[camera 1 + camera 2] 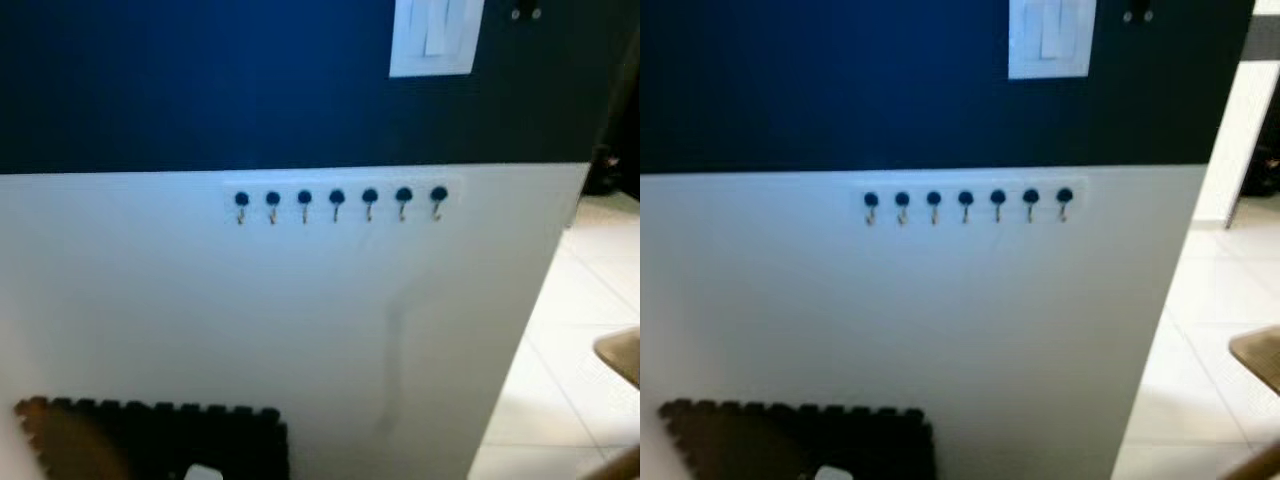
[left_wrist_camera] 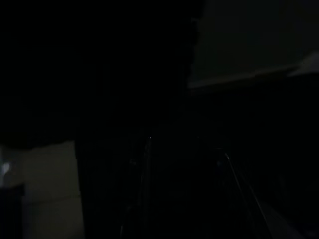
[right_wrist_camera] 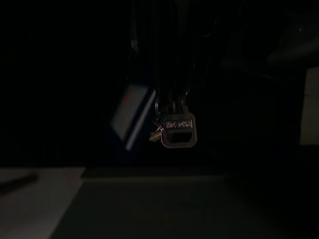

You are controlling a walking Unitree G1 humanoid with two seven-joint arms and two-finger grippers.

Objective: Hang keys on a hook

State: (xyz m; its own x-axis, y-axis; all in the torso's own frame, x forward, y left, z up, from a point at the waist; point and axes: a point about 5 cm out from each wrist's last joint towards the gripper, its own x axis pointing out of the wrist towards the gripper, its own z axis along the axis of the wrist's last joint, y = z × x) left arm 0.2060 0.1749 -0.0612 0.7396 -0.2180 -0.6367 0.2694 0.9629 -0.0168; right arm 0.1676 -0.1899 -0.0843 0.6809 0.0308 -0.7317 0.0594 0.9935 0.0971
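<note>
A row of several small black-knobbed hooks (image 1: 337, 203) is fixed along the top of a white wall panel (image 1: 300, 330), straight ahead and slightly left of centre; all of them hang bare. In the dark right wrist view, a silver key (image 3: 178, 131) with a blue tag (image 3: 131, 122) dangles from my right gripper (image 3: 172, 99), which is shut on the key bunch. My left gripper (image 2: 187, 199) is moving in deep shade.
The wall above the panel is navy, with a white light switch plate (image 1: 436, 38). A dark foam mat (image 1: 160, 440) lies low on the left. The wall ends at a corner on the right, beyond which are pale floor tiles (image 1: 570, 380) and a wooden furniture corner (image 1: 620, 355).
</note>
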